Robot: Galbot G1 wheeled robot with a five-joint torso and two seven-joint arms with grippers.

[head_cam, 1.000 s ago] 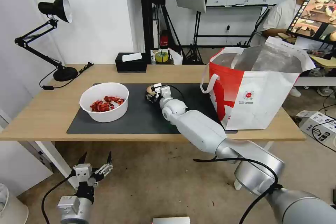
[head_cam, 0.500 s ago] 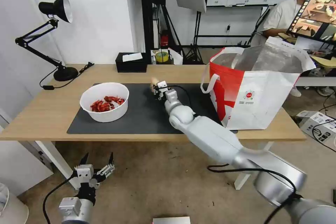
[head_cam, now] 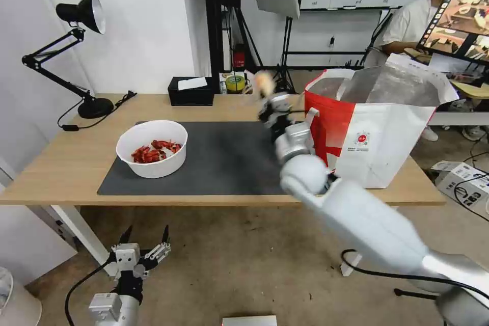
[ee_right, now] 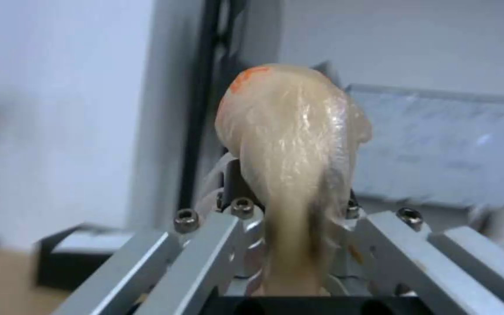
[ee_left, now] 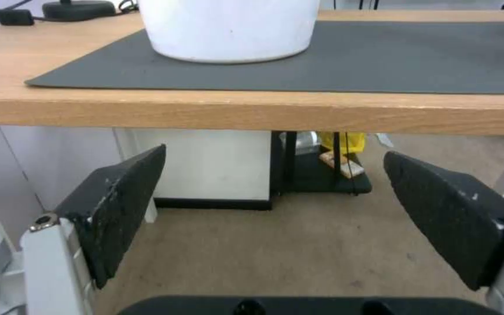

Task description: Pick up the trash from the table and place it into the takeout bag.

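Beige lump (head_cam: 264, 81), pinched upright in your right tool (head_cam: 269, 96), sits just left of the takeout bag (head_cam: 377, 127) mouth at upper centre; left tool (head_cam: 143, 249) hangs open below the bench (head_cam: 61, 163).

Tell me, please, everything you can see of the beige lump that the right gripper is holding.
The beige lump is pale, glossy and rounded at the top, with a small orange-red mark near its crown. It narrows downward into a darker, streaked stem clamped between the jaws of the right gripper. It is upright, lifted clear of the table and beside the near rim of the takeout bag. Only the jaws touch it.
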